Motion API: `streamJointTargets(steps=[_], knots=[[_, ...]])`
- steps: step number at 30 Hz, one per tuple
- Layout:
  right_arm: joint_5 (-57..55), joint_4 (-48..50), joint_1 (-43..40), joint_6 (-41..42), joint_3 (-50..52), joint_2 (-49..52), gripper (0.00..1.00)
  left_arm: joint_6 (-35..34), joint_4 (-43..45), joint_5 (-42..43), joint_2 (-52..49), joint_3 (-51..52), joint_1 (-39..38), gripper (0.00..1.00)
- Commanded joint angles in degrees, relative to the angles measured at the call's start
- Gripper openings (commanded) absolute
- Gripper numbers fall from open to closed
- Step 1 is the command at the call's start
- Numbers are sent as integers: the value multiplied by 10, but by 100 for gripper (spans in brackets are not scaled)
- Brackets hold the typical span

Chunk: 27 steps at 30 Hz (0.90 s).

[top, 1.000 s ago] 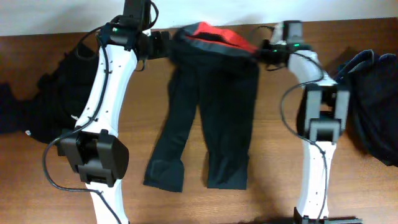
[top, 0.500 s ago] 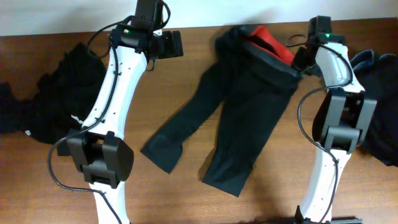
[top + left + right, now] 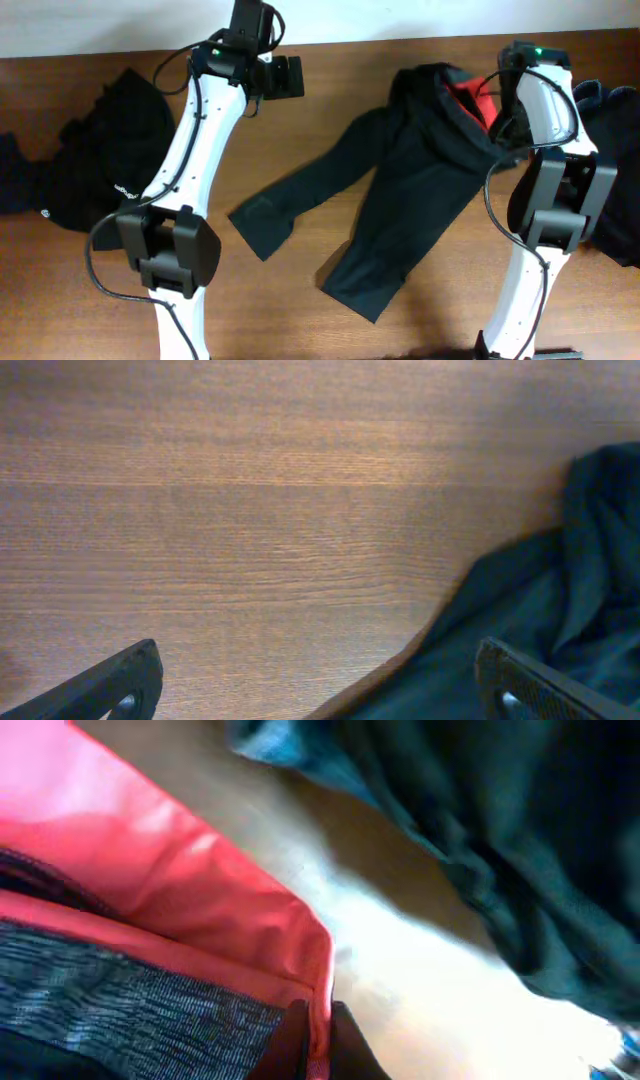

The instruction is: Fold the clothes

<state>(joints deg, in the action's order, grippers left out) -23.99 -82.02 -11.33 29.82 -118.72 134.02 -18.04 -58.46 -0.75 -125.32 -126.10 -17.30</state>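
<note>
Black trousers [image 3: 410, 200] lie slantwise on the right half of the table, held at the waist.

Their top sits near the far right corner, with the two legs spread apart and running toward the near middle. The right gripper [image 3: 315, 1040] is clenched on the waist edge, where the red lining [image 3: 150, 850] meets the speckled grey waistband [image 3: 120, 990]. The left gripper [image 3: 288, 77] hangs released by the far edge, left of the trousers, its fingers [image 3: 125, 678] wide apart over bare wood. A pile of dark clothes [image 3: 110, 150] lies at the left edge, and a dark blue garment [image 3: 612, 160] at the right edge. The table [image 3: 270, 310] is brown wood grain, with a white wall [image 3: 100, 25] behind its far edge. The pile shows a small white logo [image 3: 124, 187], too small to read.
</note>
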Motion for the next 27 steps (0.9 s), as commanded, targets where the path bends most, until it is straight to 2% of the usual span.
streamJointTargets(steps=[1, 6, 8, 9, 10, 11, 12, 18, 27], knots=[[-39, -28, -24, 22, 0, -21, 4, -6, -1, 11, -7, 5, -2, 99], [-10, -44, -37, 9, 0, -22, 5, -5, -8, 17, -7, 5, -6, 99], [8, -41, -37, -18, -4, -23, 14, -5, -14, 17, -7, 5, -7, 99], [17, -40, -35, -29, -8, -23, 26, -5, -17, 17, -7, 5, -7, 99], [26, -38, -33, -38, -14, -23, 50, -5, -20, 17, -7, 5, -7, 99], [39, -35, -31, -47, -23, -23, 80, -5, -23, 20, -7, 5, -7, 99], [54, -32, -29, -61, -33, -23, 99, -5, -25, 25, -7, 5, -7, 99], [129, -30, -14, -117, -124, -23, 99, -1, -47, 36, -7, 5, -7, 99], [203, -67, 44, -209, -266, -23, 99, 59, -176, -2, -7, 19, -7, 95]])
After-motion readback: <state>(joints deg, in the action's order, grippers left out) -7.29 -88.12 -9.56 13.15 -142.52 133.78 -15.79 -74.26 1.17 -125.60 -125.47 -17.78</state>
